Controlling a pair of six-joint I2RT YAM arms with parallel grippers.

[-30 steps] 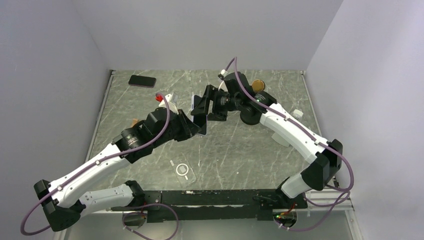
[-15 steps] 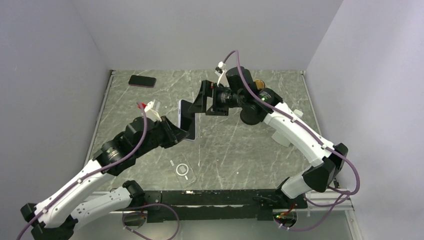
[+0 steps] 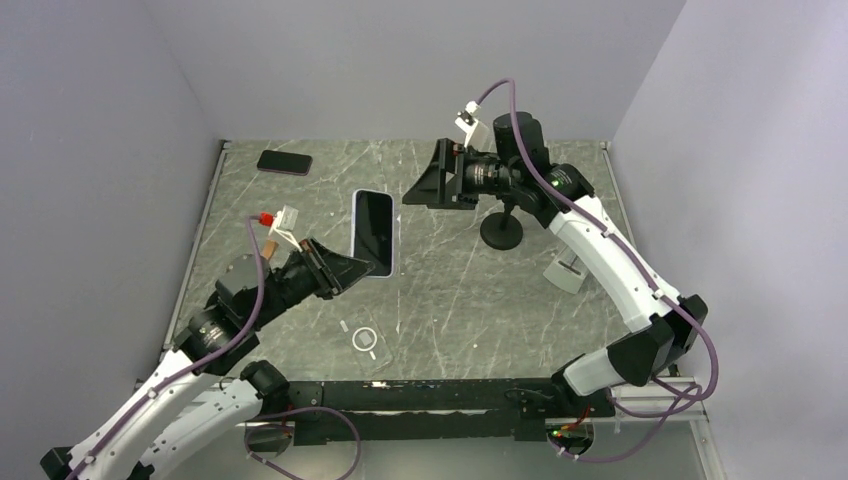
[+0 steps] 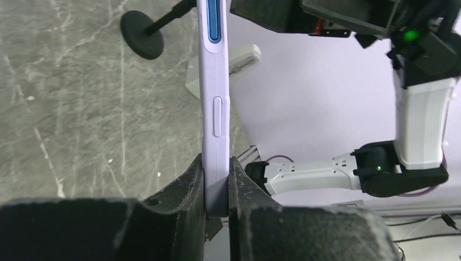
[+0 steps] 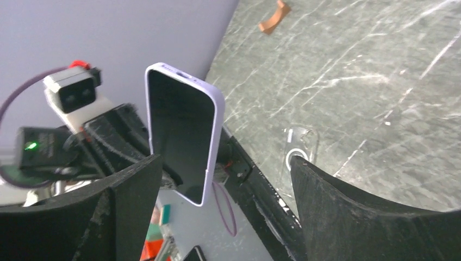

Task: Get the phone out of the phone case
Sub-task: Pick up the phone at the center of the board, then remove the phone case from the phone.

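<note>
My left gripper [image 3: 362, 267] is shut on the bottom end of the lavender-blue phone [image 3: 375, 230] and holds it in the air, black screen up. In the left wrist view the phone [image 4: 215, 81] stands edge-on between my two pads [image 4: 217, 187]. The clear phone case [image 3: 365, 340], with its white ring, lies empty on the table near the front edge. My right gripper [image 3: 416, 190] is open and empty, to the right of the phone's top end and apart from it. The right wrist view shows the phone [image 5: 179, 130] and the case [image 5: 299, 149] beyond its spread gripper [image 5: 225, 176].
A dark phone [image 3: 284, 162] lies at the back left corner. A black round-based stand [image 3: 501, 232] is under the right arm, with a white object [image 3: 567, 272] beside it. A small orange clip [image 5: 274, 16] lies on the table's left side.
The right gripper has let go of the phone's top end and drawn back up and to the right. The left arm has pulled back to the left with the phone. The case has not moved.
</note>
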